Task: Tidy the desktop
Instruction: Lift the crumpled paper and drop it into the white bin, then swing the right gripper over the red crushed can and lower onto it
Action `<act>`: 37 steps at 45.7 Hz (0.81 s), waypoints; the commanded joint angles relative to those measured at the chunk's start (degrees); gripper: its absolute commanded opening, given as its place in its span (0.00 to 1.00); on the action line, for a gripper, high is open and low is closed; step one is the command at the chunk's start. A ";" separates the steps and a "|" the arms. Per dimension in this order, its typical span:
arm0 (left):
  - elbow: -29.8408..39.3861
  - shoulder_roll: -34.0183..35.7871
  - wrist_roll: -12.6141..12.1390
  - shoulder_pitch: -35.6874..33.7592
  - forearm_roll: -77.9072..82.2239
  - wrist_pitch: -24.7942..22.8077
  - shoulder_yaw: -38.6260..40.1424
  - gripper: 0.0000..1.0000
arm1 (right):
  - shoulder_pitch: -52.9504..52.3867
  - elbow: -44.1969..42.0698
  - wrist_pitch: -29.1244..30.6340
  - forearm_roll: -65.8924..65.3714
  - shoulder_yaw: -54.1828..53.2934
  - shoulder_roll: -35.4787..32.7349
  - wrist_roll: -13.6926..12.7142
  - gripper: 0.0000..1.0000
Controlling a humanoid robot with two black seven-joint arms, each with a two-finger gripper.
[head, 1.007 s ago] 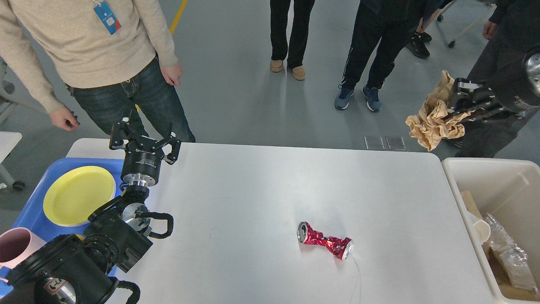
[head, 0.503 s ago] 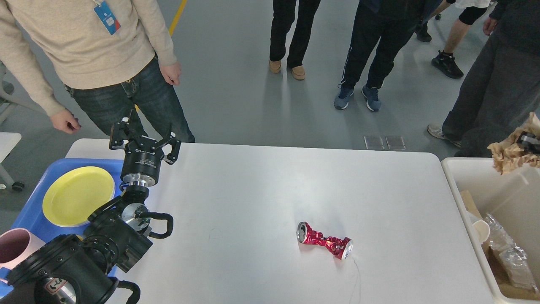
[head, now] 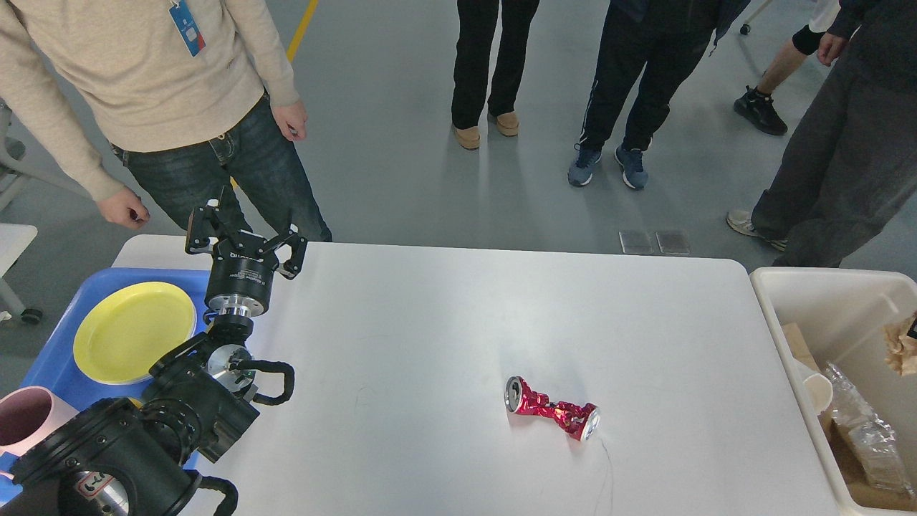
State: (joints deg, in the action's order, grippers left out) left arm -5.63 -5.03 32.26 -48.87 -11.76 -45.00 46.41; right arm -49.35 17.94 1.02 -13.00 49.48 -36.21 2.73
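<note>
The white desktop (head: 444, 322) fills the middle of the head view. A crushed red can (head: 551, 412) lies on it, right of centre and toward the near edge. My left gripper (head: 247, 226) is open and empty, pointing about level toward the far side, over the desktop's far left corner, well away from the can. Crumpled brown paper (head: 901, 347) shows at the right edge of the view, over the cream bin (head: 824, 294). Only a dark sliver of my right gripper (head: 913, 326) shows beside the paper, too little to see its fingers.
A blue tray (head: 50, 358) at the left holds a yellow plate (head: 135, 330) and a pink cup (head: 25, 419). The cream bin holds wrappers and paper scraps. A person in a beige sweater (head: 143, 79) stands at the far left corner; others stand beyond the far edge.
My right gripper has carried the brown paper from high at the far right down and right, to over the bin at the view's edge. The left arm and the can have not moved.
</note>
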 commanded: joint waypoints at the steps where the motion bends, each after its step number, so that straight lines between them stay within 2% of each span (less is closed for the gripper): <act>1: 0.00 -0.07 0.00 0.00 -0.02 0.00 0.00 0.96 | 1.97 -0.45 -0.06 0.00 -0.09 0.35 -0.01 0.99; 22: 0.00 0.02 0.00 0.00 -0.02 0.00 0.00 0.96 | 1.80 0.34 0.30 0.00 0.26 2.02 0.08 1.00; 28: 0.00 0.02 0.00 0.00 -0.02 0.00 0.00 0.96 | -2.85 1.13 0.91 -0.09 0.70 4.21 0.16 1.00; 32: 0.00 0.02 0.00 0.00 -0.02 0.00 0.00 0.96 | -8.99 5.69 1.09 -0.79 1.49 5.53 0.08 1.00; 37: -0.08 -0.07 0.00 0.00 -0.02 0.00 0.00 0.96 | -19.97 16.31 1.61 -3.42 7.10 6.50 0.25 1.00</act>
State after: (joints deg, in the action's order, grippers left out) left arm -5.63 -5.04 32.26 -48.87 -11.75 -45.00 46.41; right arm -58.73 24.32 2.13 -13.89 51.39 -30.90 2.86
